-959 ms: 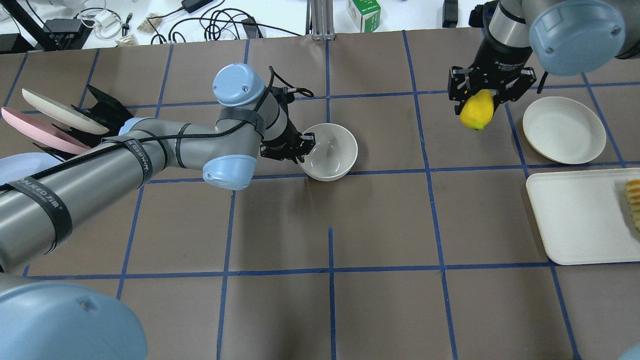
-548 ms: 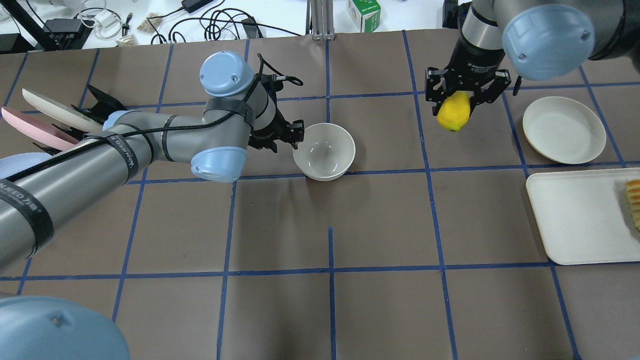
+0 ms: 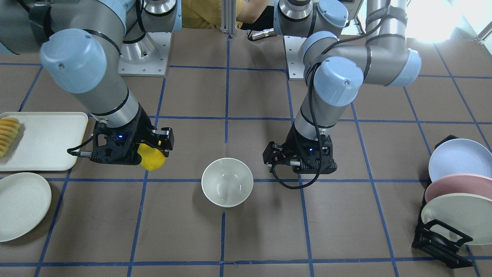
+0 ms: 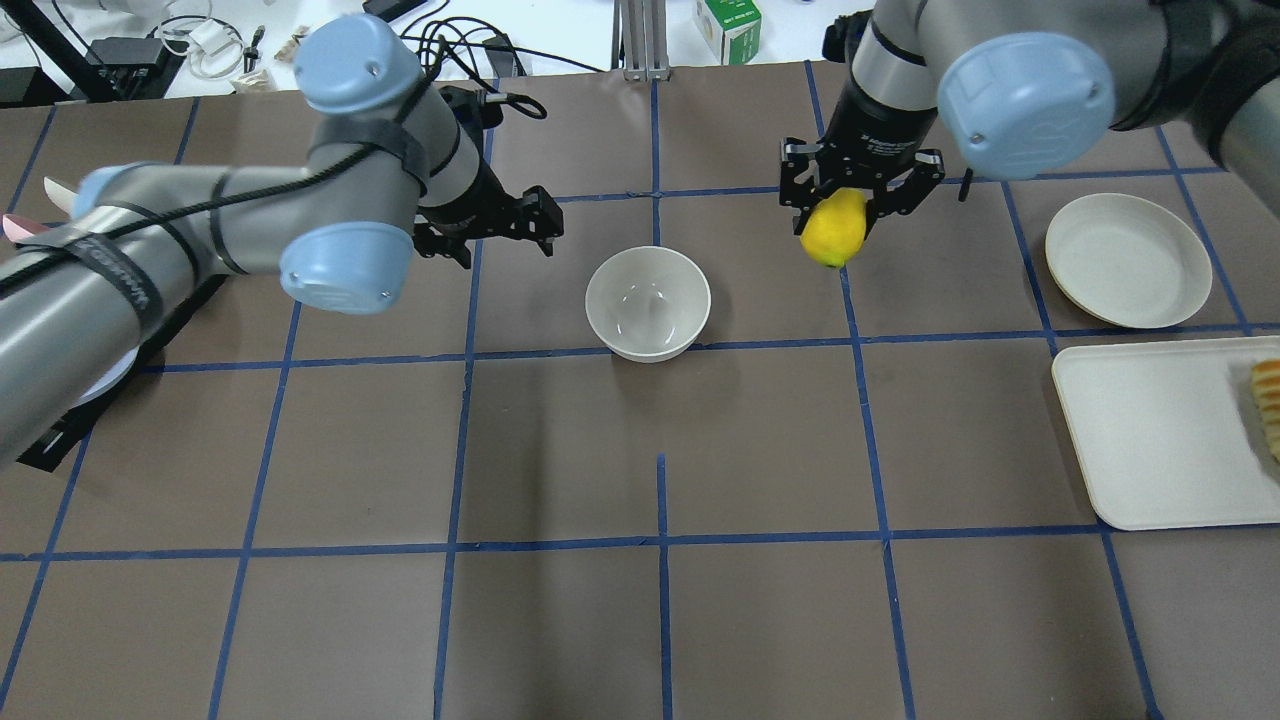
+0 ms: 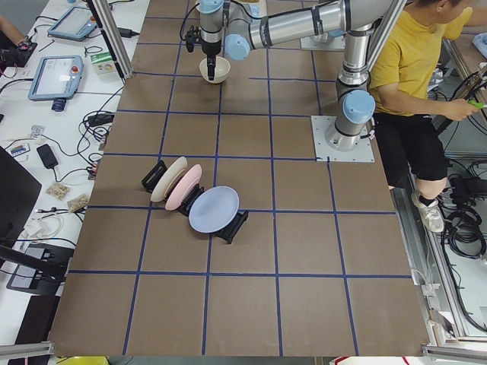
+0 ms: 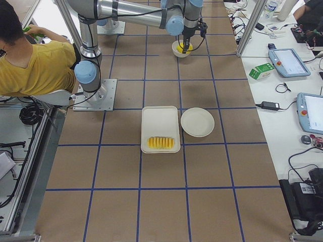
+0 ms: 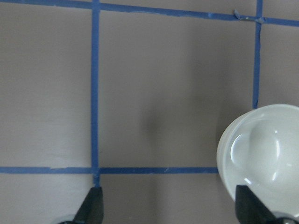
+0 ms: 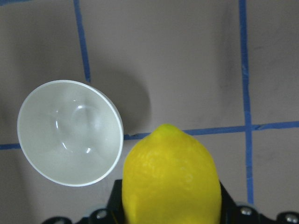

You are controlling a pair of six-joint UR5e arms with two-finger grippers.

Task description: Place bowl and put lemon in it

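Observation:
The cream-white bowl (image 4: 648, 303) stands upright and empty on the brown table; it also shows in the front view (image 3: 227, 182) and both wrist views (image 7: 266, 158) (image 8: 70, 133). My left gripper (image 4: 503, 240) is open and empty, apart from the bowl on its right; its fingertips (image 7: 93, 207) frame bare table. My right gripper (image 4: 845, 205) is shut on the yellow lemon (image 4: 835, 228), held in the air to the right of the bowl, not over it. The lemon (image 8: 170, 177) fills the lower right wrist view, next to the bowl's rim.
A flat cream plate (image 4: 1128, 260) lies at the far right, with a white tray (image 4: 1150, 430) holding ridged yellow sliced food (image 4: 1268, 405) below it. A black rack with pastel plates (image 3: 457, 192) stands on my left side. A person sits behind the robot (image 5: 415, 68).
My left gripper has let go of the bowl's rim and drawn back to the left. My right arm has carried the lemon left, toward the bowl. The bowl stays put.

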